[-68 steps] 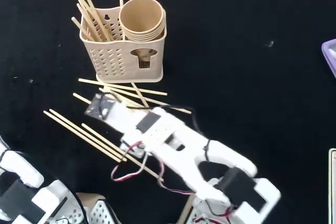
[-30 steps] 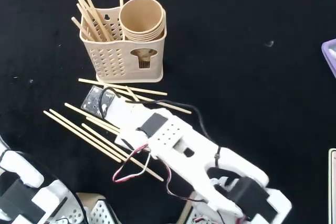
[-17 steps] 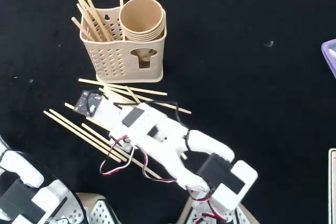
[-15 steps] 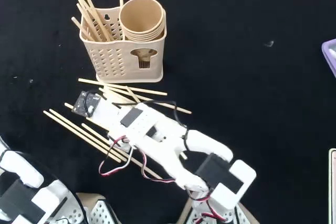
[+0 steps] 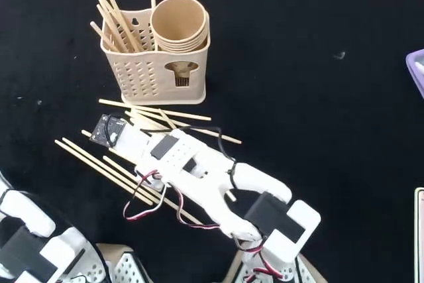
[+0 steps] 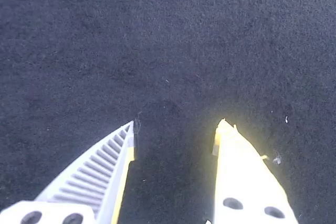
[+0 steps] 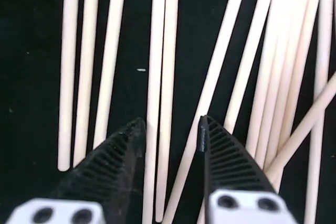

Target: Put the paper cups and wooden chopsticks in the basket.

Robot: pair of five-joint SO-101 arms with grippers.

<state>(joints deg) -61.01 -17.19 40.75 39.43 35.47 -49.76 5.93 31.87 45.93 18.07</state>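
A beige perforated basket (image 5: 149, 74) stands at the back left with stacked paper cups (image 5: 179, 21) in one side and several wooden chopsticks (image 5: 116, 21) in the other. More loose chopsticks (image 5: 99, 164) lie on the black cloth in front of it. My right arm (image 5: 179, 157) stretches over them. Its gripper (image 7: 169, 127) is open just above the cloth, with two chopsticks (image 7: 163, 51) running between the black fingers (image 7: 118, 156). My left gripper (image 6: 176, 129) is open over bare black cloth, its arm (image 5: 33, 243) at the near left corner.
A purple object (image 5: 416, 71) sits at the right edge and a white one (image 5: 420, 230) lower down. A beige perforated piece (image 5: 122, 266) lies at the near edge between the arm bases. Other chopsticks (image 5: 159, 112) lie close to the basket's foot.
My right arm has swung left, from the chopsticks by the basket's foot to the long ones farther left. In the last half second it barely shifted. The left arm is still.
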